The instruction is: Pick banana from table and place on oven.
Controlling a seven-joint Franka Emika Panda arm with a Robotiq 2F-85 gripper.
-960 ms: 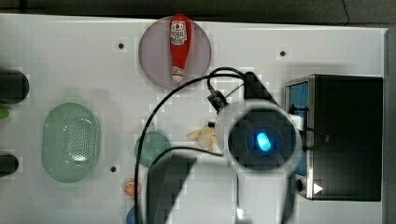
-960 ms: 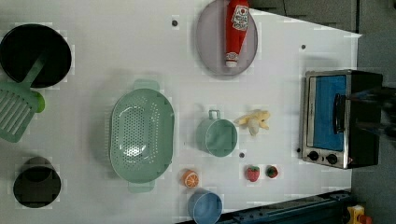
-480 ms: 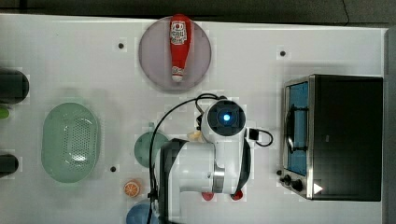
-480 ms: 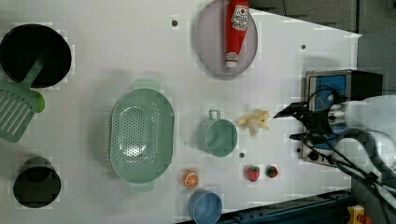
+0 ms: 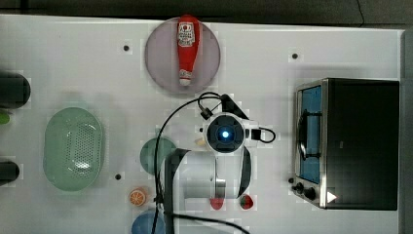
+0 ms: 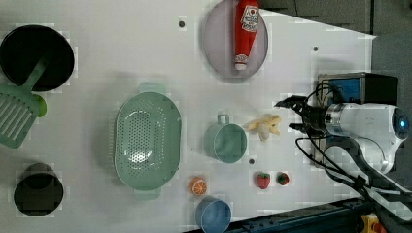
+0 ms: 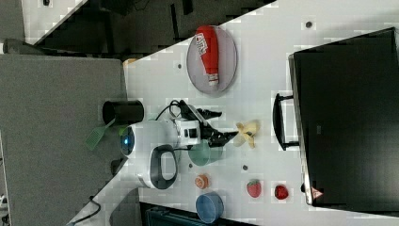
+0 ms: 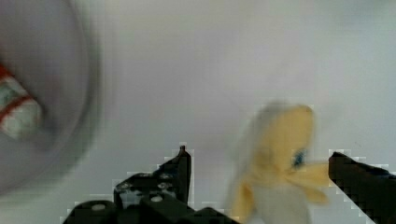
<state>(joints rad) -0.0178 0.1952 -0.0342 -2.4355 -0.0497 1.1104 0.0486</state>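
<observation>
One small banana [image 6: 264, 125] is lying on the white table [image 6: 121, 58], between the green cup [image 6: 226, 142] and the oven [image 5: 358, 144], and I'm seeing it in the wrist view sitting between my spread fingers [image 8: 180, 170], touching neither. My gripper [image 6: 294, 115] is hanging wide open, just beside the fruit in the left view. Two strawberries [image 6: 263, 180] are resting near the table edge, and the ketchup bottle [image 5: 185, 48] is lying on the grey plate [image 5: 160, 53].
</observation>
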